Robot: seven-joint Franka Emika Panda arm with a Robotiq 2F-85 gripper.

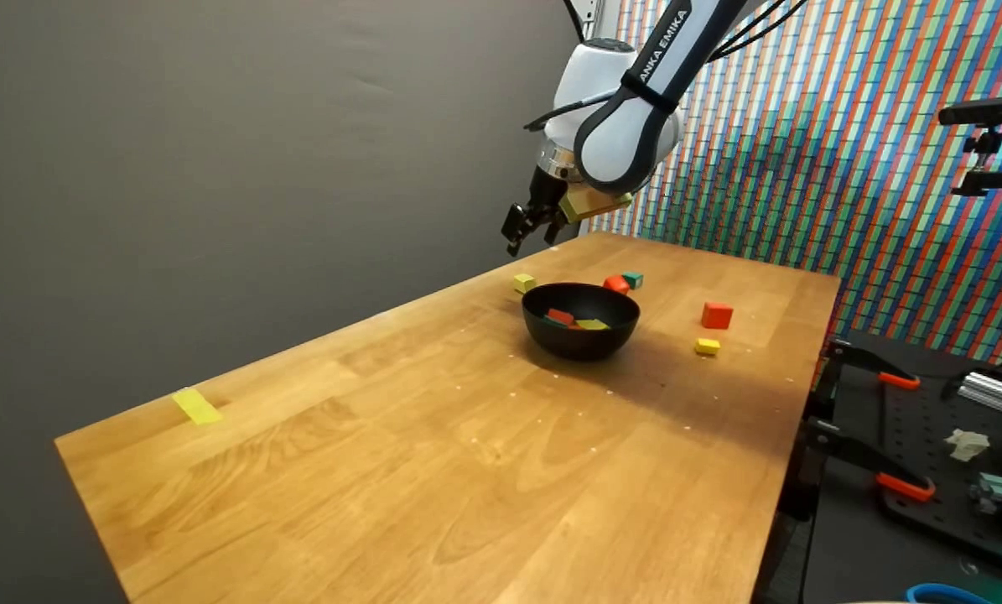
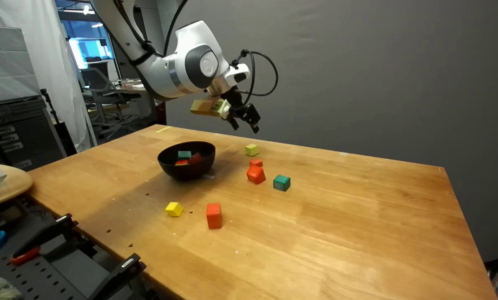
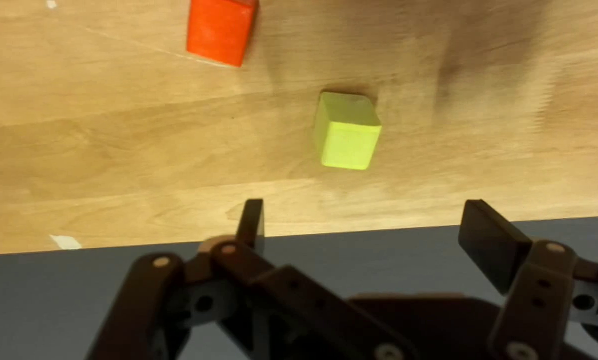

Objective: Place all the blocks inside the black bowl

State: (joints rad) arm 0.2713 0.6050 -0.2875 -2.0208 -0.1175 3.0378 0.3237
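Note:
The black bowl (image 1: 580,342) (image 2: 186,171) holds red, green and yellow blocks. A yellow-green block (image 2: 252,150) lies near the far table edge; it also shows in the wrist view (image 3: 350,132). Two red-orange blocks, one (image 2: 256,175) in front of another (image 2: 256,162), and a green block (image 2: 281,183) lie to the right of the bowl. A taller red block (image 2: 214,216) and a yellow block (image 2: 174,209) lie nearer that camera. My gripper (image 3: 363,220) is open and empty, above the table's edge by the yellow-green block; it also shows in both exterior views (image 1: 532,239) (image 2: 245,124).
The wooden table (image 1: 341,470) ends at a grey wall (image 1: 257,168). Yellow tape (image 1: 197,406) is stuck near one table corner. A black side bench with clamps (image 1: 878,470) adjoins the table. A camera on a stand (image 1: 987,109) rises beyond it.

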